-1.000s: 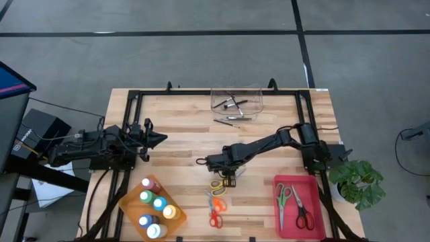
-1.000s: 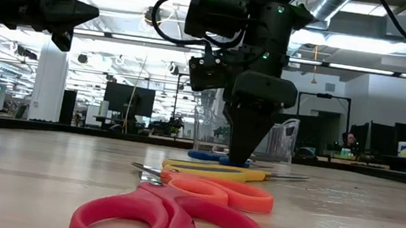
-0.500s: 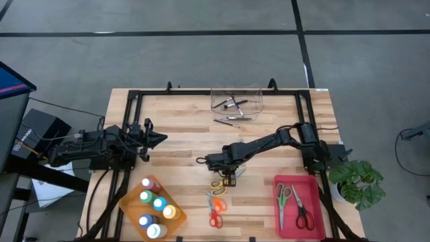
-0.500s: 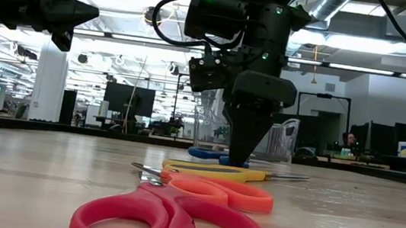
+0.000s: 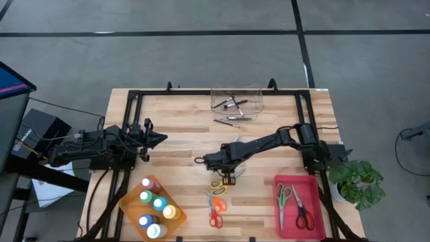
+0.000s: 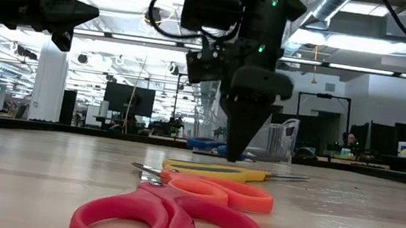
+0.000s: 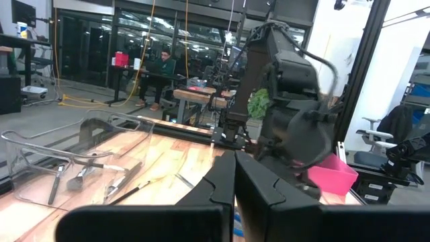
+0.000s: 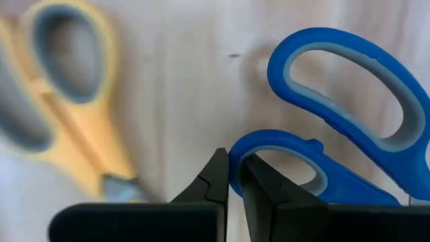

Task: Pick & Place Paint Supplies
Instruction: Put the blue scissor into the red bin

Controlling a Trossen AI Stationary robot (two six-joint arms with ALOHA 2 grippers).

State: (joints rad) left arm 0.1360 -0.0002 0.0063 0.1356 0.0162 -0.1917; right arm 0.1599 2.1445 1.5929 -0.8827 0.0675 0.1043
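Right wrist view: the right end effector (image 8: 232, 176) has its two dark fingers drawn nearly together on the rim of one handle loop of the blue scissors (image 8: 349, 128), so the grip sits at the handle end and the second, larger loop lies free just beside it; the yellow scissors (image 8: 64, 114) lie close by on the bare wood, untouched. Seen from above, this end effector (image 5: 228, 176) hangs over the middle of the worktop (image 5: 188, 128), directly above the small cluster of scissors, with the orange scissors (image 5: 216, 202) and the red scissors (image 5: 214, 218) a little nearer the front edge. The pink tray (image 5: 314, 214), which already carries a green-handled and a red-handled pair, lies toward the right front corner, on the holding arm's own side; any carry would probably run that way. How the blades point cannot be read, since the arm covers them, though the low view shows the blue handles (image 6: 203, 144) close to the wood beneath the fingers. The left end effector (image 5: 159, 138), fingers shut and empty, waits at the left side, well apart from the scissors and beyond the tray of paint bottles (image 5: 156, 207).
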